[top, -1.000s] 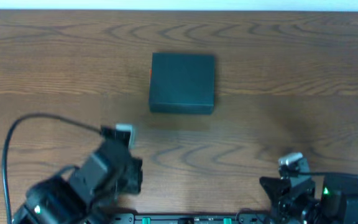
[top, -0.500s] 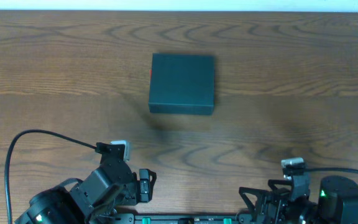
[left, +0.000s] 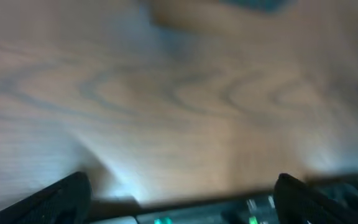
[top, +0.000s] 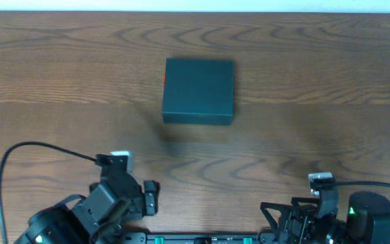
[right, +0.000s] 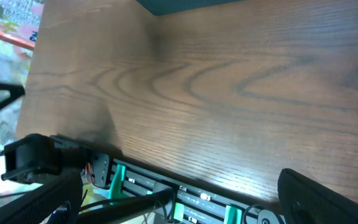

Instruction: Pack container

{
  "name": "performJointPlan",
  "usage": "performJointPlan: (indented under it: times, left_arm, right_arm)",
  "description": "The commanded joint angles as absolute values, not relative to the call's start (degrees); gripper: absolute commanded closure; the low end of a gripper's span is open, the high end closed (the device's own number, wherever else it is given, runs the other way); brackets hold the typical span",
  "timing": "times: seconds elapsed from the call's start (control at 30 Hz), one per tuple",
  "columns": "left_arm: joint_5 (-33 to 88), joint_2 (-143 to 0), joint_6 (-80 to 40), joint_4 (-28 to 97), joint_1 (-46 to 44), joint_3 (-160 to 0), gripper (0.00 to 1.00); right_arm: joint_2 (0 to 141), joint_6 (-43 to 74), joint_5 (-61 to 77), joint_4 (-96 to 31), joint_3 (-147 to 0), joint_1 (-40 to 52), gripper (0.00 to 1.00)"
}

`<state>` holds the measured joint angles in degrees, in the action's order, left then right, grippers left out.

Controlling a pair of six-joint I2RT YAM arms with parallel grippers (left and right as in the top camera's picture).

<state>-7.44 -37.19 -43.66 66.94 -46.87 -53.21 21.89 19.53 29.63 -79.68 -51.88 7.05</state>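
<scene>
The container [top: 199, 91] is a dark green-black square box with its lid down, sitting on the wooden table a little behind centre. Its near edge shows as a dark strip at the top of the right wrist view [right: 185, 5] and as a blur at the top of the left wrist view [left: 260, 4]. My left gripper [top: 139, 203] hangs low at the front left, well short of the box. Its fingers [left: 61, 196] are spread wide with nothing between them. My right gripper [top: 283, 215] sits at the front right, open too, with its fingers [right: 319, 199] far apart over bare wood.
A black rail with green plastic pieces runs along the table's front edge, right under both grippers [right: 166, 186]. A black cable [top: 19, 142] loops up from the left arm. Coloured clutter [right: 5, 37] lies beyond the table's side edge.
Both arms have drawn back toward the front edge, the left one also shifting left. The box has not moved.
</scene>
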Motion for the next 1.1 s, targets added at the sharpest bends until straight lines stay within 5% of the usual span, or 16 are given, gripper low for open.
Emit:
performJointPlan:
  times: [0.0, 0.13, 0.4, 1.07]
  left_arm:
    - [-17.3, -34.8, -31.1, 62.4, -40.6, -52.0, 0.05]
    - [-14.6, -28.3, -8.8, 52.8, -28.4, -46.9, 0.05]
    - [-8.2, -13.6, -5.2, 45.1, -9.7, -31.6, 0.05]
    - [-1.4, -0.2, -5.9, 38.7, -7.4, -11.6, 0.05]
  right_arm:
    - [21.6, 20.4, 30.2, -79.8, -51.5, 7.5, 0.01]
    - [21.6, 20.3, 30.2, -79.8, -51.5, 7.5, 0.01]
    - [21.6, 20.3, 30.2, -79.8, -51.5, 7.5, 0.01]
    - [21.6, 20.3, 30.2, -79.8, -51.5, 7.5, 0.01]
